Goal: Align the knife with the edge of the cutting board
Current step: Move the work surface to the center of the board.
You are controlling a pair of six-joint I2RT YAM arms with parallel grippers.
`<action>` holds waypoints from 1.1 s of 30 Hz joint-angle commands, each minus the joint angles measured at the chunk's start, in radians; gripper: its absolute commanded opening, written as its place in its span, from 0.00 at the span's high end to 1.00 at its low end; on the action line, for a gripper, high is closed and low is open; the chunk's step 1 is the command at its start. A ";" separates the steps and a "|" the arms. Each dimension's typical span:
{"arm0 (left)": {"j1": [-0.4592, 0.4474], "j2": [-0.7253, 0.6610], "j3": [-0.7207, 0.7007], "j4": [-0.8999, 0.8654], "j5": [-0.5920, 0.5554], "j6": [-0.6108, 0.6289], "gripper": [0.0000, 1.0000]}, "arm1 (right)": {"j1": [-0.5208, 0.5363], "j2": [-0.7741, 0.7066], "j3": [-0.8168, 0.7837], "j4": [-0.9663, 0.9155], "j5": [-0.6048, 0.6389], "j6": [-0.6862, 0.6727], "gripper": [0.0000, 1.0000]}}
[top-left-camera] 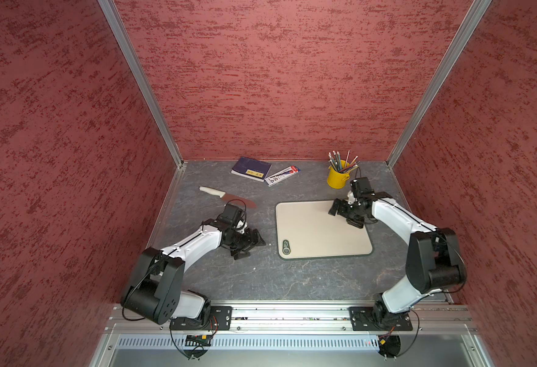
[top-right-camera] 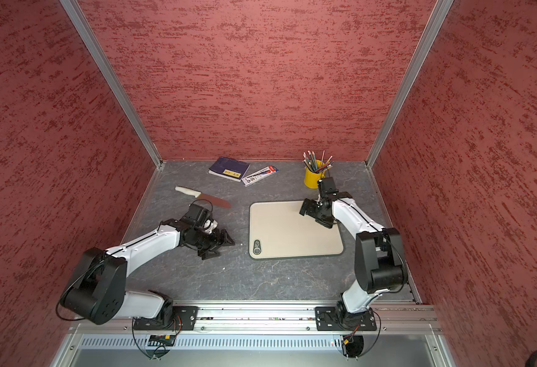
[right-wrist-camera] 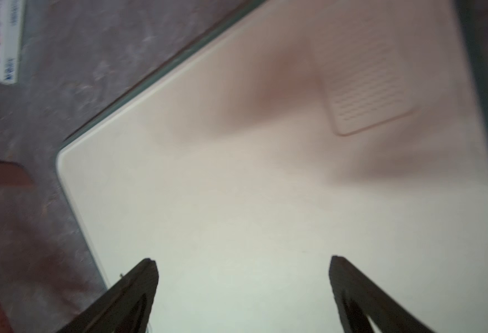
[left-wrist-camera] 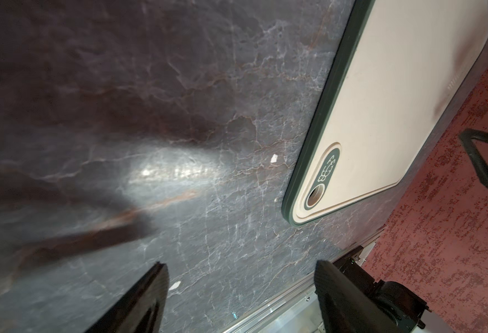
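Both claws, left gripper [top-left-camera: 250, 248] and right gripper [top-left-camera: 344, 217], gaped empty; the knife [top-left-camera: 222, 194] was best lifted by its far-left handle.

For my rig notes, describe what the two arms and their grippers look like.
The left arm and right arm match: white shells on long links, bulky black joint housings, thin black cables looping alongside. The left gripper and right gripper are black, each with two tapering fingers.

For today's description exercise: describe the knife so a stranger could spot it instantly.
On the grey table, find the beige cutting board. The knife lies to its left, near the blue booklet. It alone has an off-white handle and shiny blade.
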 commanded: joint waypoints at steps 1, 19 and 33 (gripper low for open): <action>-0.016 0.034 0.052 0.025 0.009 -0.008 0.16 | -0.082 0.003 -0.023 -0.065 0.049 -0.067 0.02; -0.047 0.202 0.139 0.051 -0.037 -0.051 0.17 | -0.259 0.155 0.003 -0.019 -0.075 -0.097 0.02; 0.017 0.204 0.079 0.096 -0.038 -0.064 0.17 | -0.233 0.164 -0.052 0.023 -0.243 -0.097 0.02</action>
